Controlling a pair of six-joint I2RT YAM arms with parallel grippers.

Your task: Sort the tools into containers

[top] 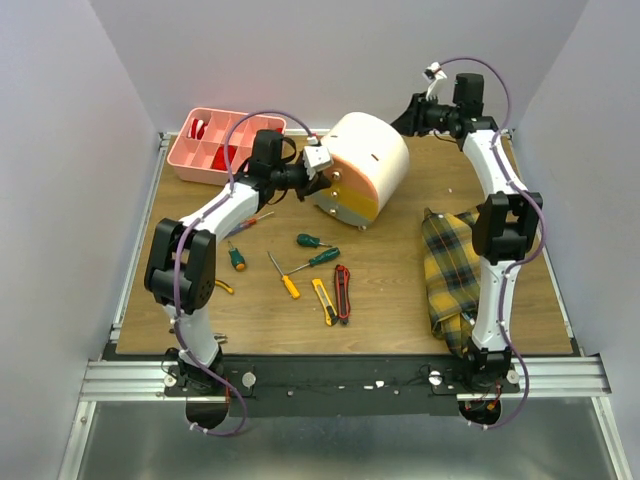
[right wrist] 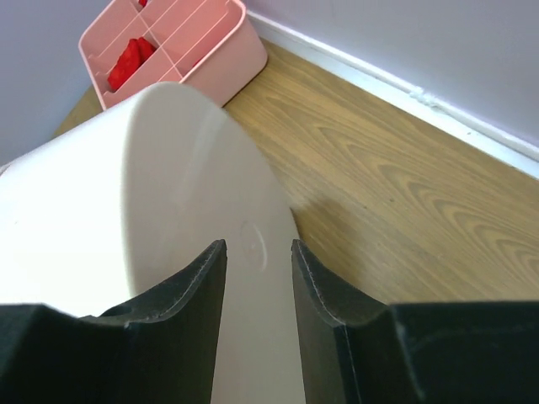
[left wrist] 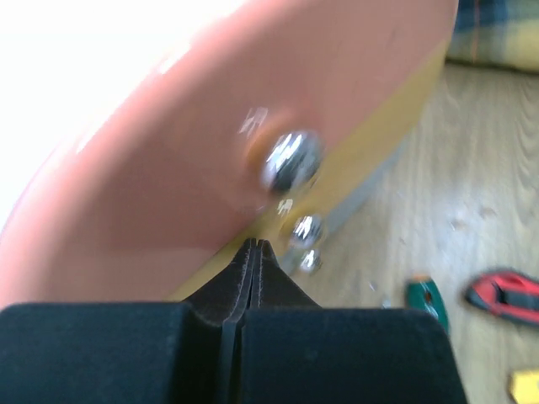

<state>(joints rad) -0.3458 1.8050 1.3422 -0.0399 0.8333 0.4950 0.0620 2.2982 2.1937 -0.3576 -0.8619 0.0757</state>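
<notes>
Jaws of left gripper (left wrist: pixel 254 246) together, tips at orange drawer front (left wrist: pixel 168 194) of drawer unit (top: pixel 370 150) near table (top: pixel 400 300) far edge; right gripper (right wrist: pixel 258 246) jaws apart behind unit's cream shell.

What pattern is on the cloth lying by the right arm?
The cloth is yellow-and-dark plaid, clearest in the top external view.

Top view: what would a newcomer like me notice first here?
The rounded cream drawer unit stands out at centre back, the left gripper shut right at its orange front. Screwdrivers and cutters lie scattered before it; a yellow plaid cloth sits right.
</notes>
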